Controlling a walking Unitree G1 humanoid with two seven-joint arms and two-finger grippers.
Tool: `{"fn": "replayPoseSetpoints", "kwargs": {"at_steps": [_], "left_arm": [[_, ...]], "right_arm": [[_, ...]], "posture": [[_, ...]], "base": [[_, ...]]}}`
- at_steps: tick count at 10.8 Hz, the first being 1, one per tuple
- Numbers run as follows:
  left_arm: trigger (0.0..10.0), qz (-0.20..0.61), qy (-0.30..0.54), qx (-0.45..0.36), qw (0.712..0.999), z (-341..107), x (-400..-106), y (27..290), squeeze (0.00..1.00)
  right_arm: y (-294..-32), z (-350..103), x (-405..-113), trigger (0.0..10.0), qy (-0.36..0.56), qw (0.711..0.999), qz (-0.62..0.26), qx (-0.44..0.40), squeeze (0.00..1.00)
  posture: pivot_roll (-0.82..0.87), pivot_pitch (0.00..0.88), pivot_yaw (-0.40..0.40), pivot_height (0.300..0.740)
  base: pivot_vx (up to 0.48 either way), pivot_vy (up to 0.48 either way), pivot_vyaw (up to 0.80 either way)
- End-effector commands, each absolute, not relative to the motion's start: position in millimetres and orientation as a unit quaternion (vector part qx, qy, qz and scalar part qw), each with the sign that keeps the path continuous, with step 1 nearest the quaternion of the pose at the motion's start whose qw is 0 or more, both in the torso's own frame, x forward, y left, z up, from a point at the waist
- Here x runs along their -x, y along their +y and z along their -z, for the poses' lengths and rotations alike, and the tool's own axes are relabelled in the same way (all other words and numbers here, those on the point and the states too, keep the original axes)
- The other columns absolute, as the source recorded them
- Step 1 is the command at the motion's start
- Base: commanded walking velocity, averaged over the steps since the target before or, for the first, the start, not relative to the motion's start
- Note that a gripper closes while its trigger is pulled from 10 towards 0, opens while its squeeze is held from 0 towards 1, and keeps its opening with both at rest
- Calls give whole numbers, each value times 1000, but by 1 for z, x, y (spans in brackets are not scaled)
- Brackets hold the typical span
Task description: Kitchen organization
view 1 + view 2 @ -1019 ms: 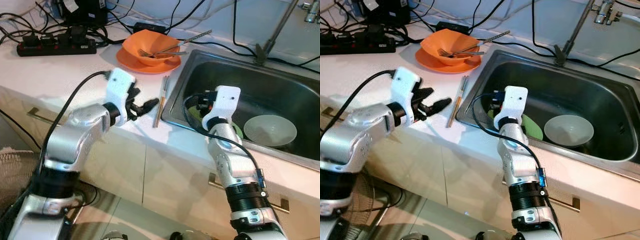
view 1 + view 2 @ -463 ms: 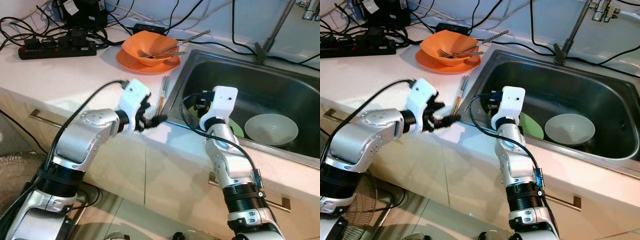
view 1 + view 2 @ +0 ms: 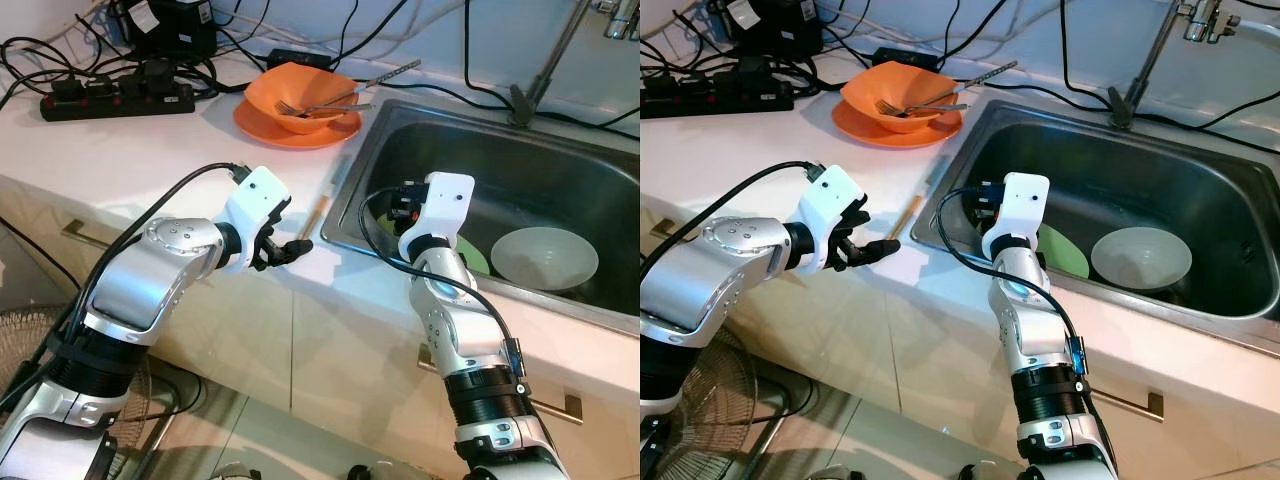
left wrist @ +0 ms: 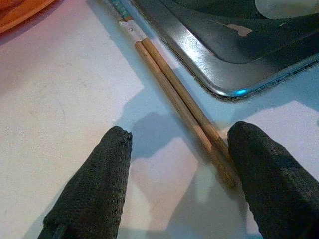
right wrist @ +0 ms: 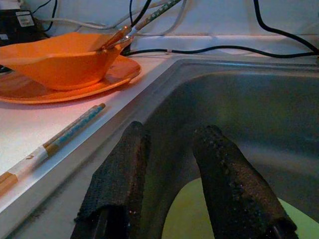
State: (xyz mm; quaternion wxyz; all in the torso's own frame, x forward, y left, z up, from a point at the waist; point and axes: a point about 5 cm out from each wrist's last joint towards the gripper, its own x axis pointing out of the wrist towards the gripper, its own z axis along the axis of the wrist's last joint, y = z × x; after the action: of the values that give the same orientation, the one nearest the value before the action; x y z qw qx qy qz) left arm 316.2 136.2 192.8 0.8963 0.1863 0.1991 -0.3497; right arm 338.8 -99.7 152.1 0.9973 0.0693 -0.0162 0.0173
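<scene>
- Here the left gripper hovers low over the counter, fingers spread wide and empty, with the near end of the chopsticks lying between them.
- Just beyond their far side runs the sink rim.
- The pair looks light, stiff, thin and smooth, likely to roll or split apart; pinching both sticks together near the bare wooden end seems safest.
- The right gripper hangs above the sink, fingers slightly apart, holding nothing.

- Two chopsticks lay paired.
- One orange bowl, one orange plate.
- One fork.
- One pale bowl, one green plate.
- One sink.
- One power strip.
</scene>
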Motion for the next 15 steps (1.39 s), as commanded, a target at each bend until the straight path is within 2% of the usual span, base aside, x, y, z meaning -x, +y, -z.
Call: {"fn": "replayPoseSetpoints", "kwargs": {"at_steps": [1,6,8,9,10,15], "left_arm": [[10000,345,208,-194,895,-193,-316,138,0],[10000,267,234,-195,914,-192,-319,164,0],[10000,261,233,-182,919,-188,-320,162,0],[10000,260,178,-151,937,-201,-325,153,0],[10000,270,147,-138,942,-210,-327,145,0],[10000,211,218,-104,947,-194,-327,153,0]], "right_arm": [[-102,-153,-339,10000,-16,998,-13,-65,0],[-100,-152,-339,10000,-13,998,-14,-67,0],[-99,-152,-340,10000,-11,998,-16,-67,0],[-99,-152,-340,10000,-12,998,-15,-67,0],[-100,-152,-340,10000,-12,998,-13,-67,0],[-100,-152,-342,10000,-10,998,-12,-67,0]], "posture": [[8,36,-38,740],[16,49,-41,740],[17,51,-43,740],[17,51,-43,740],[13,55,-39,740],[19,62,-38,740]], "base": [[0,0,0],[0,0,0],[0,0,0],[0,0,0],[0,0,0],[0,0,0]]}}
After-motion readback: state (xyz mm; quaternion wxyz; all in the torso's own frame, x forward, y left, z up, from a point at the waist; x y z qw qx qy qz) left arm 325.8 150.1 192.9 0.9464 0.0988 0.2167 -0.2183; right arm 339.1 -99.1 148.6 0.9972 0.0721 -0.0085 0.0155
